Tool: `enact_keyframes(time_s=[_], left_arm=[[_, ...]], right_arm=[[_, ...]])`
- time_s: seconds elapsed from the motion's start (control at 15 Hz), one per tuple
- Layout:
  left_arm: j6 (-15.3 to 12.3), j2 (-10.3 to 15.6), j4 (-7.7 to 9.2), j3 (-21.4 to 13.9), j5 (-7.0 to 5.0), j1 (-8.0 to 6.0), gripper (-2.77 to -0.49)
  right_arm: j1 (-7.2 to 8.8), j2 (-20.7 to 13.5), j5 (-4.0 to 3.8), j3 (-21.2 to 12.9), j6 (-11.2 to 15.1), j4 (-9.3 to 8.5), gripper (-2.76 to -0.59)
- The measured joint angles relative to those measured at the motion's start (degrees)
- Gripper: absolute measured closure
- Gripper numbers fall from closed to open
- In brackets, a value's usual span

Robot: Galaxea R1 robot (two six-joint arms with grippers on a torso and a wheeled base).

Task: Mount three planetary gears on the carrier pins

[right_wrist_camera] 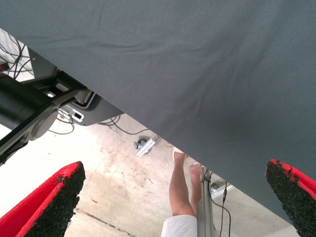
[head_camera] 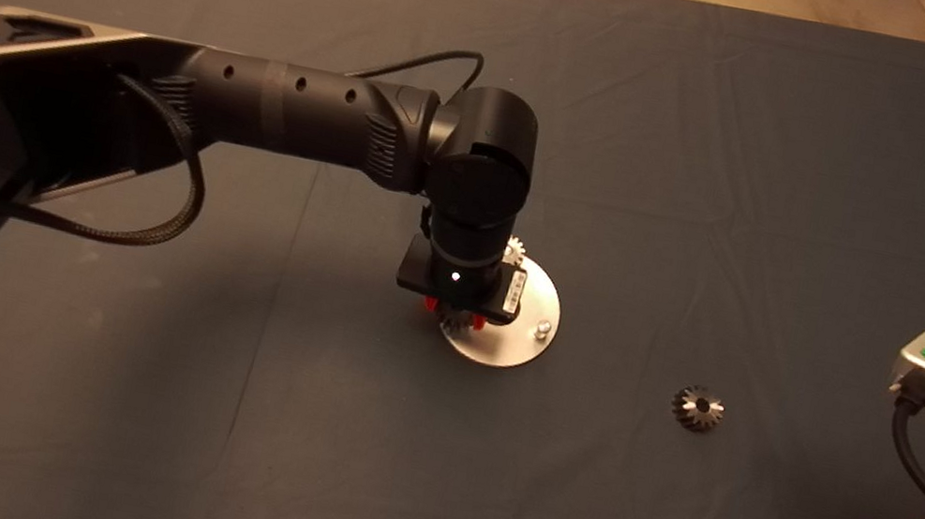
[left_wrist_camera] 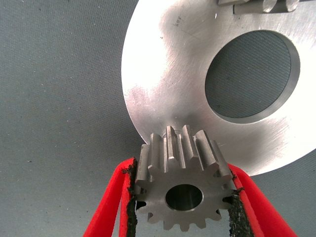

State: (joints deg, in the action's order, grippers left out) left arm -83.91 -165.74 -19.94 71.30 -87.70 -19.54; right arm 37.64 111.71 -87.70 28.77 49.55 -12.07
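You've got the left gripper [left_wrist_camera: 182, 197] pinched on a gear [left_wrist_camera: 183, 185] right at the near rim of the carrier disc [left_wrist_camera: 173, 84], so line the bore up over its pin before you let go. One gear [head_camera: 514, 253] looks seated, another gear [head_camera: 698, 408] lies on the mat [head_camera: 728, 154]. The right gripper [right_wrist_camera: 173, 202] is parked wide open, holding nothing.

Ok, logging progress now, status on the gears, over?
Left gripper shut on a gear at the disc edge. One gear seated, one loose on the mat. Right gripper parked, open. Nothing in the way.
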Motion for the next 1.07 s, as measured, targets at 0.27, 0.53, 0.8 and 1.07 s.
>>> enact_keyframes(time_s=[0.27,0.53,0.8,1.07], left_arm=[[-1.06,0.03,-0.18,-0.46,-0.06,0.0,-0.94],[-1.38,0.3,-0.48,-1.36,0.07,0.0,-0.97],[-1.71,0.5,-0.61,-1.78,0.18,-0.02,-1.04],[-1.69,0.85,-0.59,-2.01,0.27,-0.02,-1.24]], right_arm=[[0.0,0.0,0.0,0.0,0.0,0.0,-2.73],[0.0,0.0,0.02,0.0,0.0,0.0,-2.73],[0.0,0.0,0.02,0.0,0.0,0.02,-2.73],[0.0,0.0,0.0,0.0,0.0,0.02,-2.73]])
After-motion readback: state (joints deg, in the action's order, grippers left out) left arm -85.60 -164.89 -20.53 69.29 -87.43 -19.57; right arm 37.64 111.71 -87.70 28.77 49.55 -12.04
